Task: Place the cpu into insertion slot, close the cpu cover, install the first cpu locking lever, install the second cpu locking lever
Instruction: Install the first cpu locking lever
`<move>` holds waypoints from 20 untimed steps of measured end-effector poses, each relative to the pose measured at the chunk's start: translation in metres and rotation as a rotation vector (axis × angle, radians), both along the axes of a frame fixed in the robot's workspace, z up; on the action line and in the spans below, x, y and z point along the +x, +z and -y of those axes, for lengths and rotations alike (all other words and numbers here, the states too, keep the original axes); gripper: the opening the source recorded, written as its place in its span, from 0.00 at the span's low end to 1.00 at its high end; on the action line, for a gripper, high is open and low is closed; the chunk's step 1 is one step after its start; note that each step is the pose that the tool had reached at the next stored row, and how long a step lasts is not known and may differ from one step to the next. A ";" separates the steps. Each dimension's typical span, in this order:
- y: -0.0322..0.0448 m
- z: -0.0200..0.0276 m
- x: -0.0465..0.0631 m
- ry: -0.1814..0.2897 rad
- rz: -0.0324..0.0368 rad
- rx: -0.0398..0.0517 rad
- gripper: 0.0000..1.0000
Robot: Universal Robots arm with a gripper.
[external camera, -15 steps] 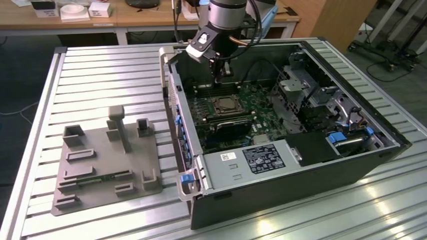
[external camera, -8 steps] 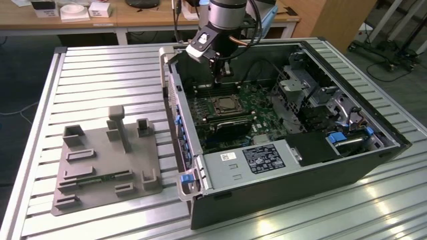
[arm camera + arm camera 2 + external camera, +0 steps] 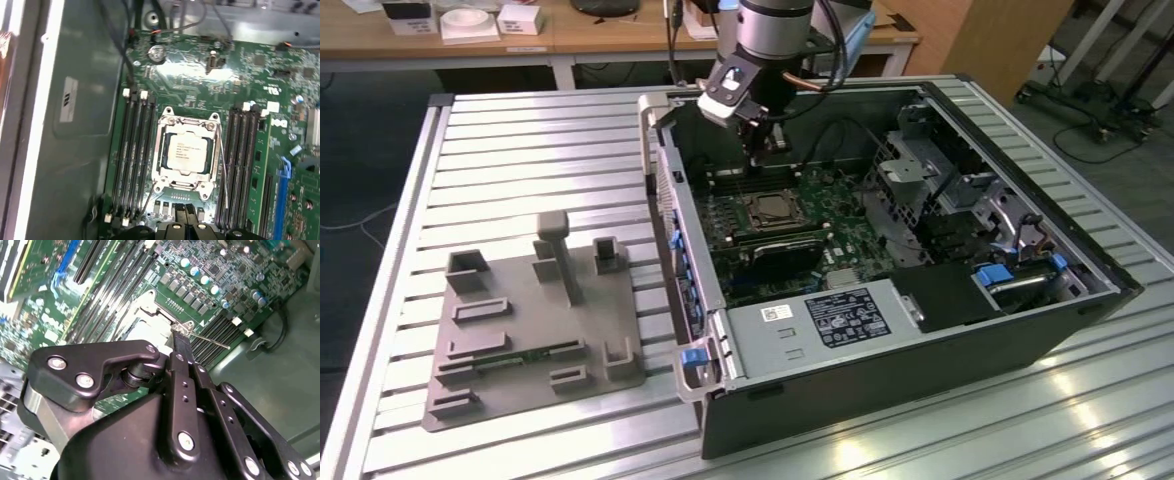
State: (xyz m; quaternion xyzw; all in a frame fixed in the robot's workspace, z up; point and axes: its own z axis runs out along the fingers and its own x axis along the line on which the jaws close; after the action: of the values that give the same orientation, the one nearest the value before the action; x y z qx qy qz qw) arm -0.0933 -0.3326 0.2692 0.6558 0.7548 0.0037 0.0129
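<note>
While the cpu (image 3: 187, 152) lies flat under the closed cpu cover (image 3: 189, 122), the clenched hand (image 3: 181, 338) hovers beside a slanting lever (image 3: 210, 340).

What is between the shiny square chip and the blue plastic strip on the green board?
In the first wrist view, long narrow black memory slots lie between the silvery-grey square cpu and the blue plastic strip.

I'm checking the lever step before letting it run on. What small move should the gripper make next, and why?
Probably press the gripper down onto the thin wire locking lever. The silvery square cpu already lies under the closed silvery metal cpu cover, while this lever angles out over the black memory slots, seemingly unlatched, with the gripper's tip at its hooked end.
</note>
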 end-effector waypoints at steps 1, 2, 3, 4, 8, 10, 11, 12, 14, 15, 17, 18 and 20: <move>0.0000 0.0000 0.000 0.018 0.0001 0.0001 0.10; 0.0000 0.0000 0.000 0.036 0.0001 0.0001 0.10; 0.0000 0.0000 0.000 0.054 0.0001 0.0001 0.10; -0.0001 0.0000 0.000 0.072 0.0001 0.0001 0.10; -0.0001 0.0000 0.000 0.145 0.0001 0.0001 0.10; -0.0002 0.0000 0.000 0.181 0.0000 0.0001 0.10; -0.0003 0.0000 0.000 0.199 0.0001 0.0001 0.10; -0.0003 0.0000 0.000 0.217 0.0001 0.0001 0.10; -0.0003 0.0000 0.000 0.255 0.0000 0.0001 0.10; -0.0004 0.0000 0.000 0.272 0.0000 0.0001 0.10; -0.0004 0.0000 0.000 0.308 0.0000 0.0001 0.10; -0.0004 0.0000 0.000 0.326 0.0000 0.0001 0.10; -0.0004 0.0000 0.000 0.362 0.0000 0.0001 0.10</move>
State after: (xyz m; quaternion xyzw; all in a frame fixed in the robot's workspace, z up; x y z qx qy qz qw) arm -0.0932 -0.3326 0.2688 0.5090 0.8606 0.0060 0.0120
